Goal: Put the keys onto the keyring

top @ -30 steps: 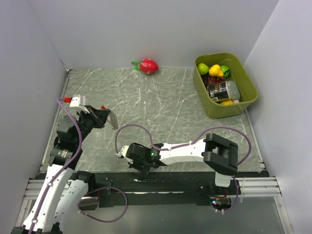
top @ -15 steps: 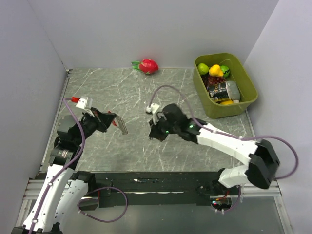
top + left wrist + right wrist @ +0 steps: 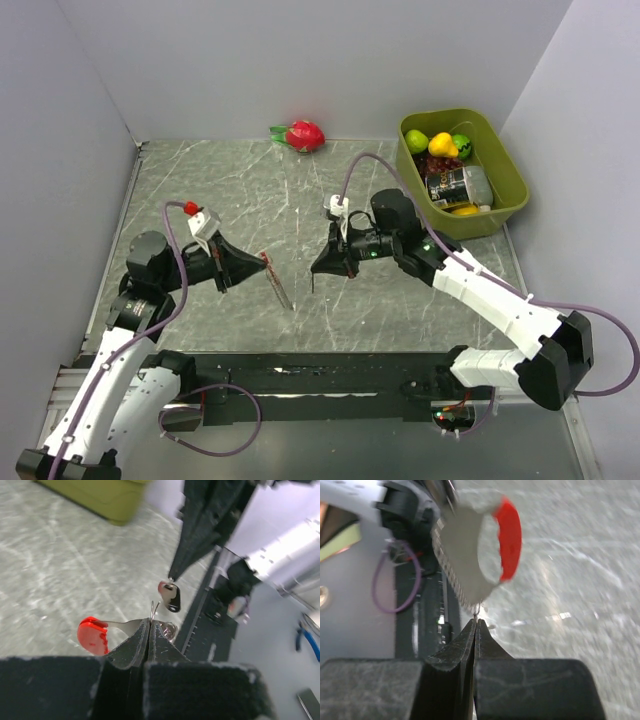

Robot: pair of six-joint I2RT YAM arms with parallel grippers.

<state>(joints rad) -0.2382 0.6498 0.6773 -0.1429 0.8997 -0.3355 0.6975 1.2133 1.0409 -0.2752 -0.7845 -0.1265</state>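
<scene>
Keyring [image 3: 510,534], red crescent on silvery metal, clamped in left pincer [image 3: 150,626]; right pincer [image 3: 476,623] pinches dark key [image 3: 170,595].

L claw [image 3: 258,263] & R claw [image 3: 316,268] both clamped, tips facing.

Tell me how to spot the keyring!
Start at the grey table, then the left gripper over its left side. The keyring sticks out of it: silvery with a red edge, unlike the tiny dark key hanging from the right gripper.

Keyring [image 3: 278,285] left of the keys [image 3: 170,596]; bin [image 3: 412,190] back right
</scene>
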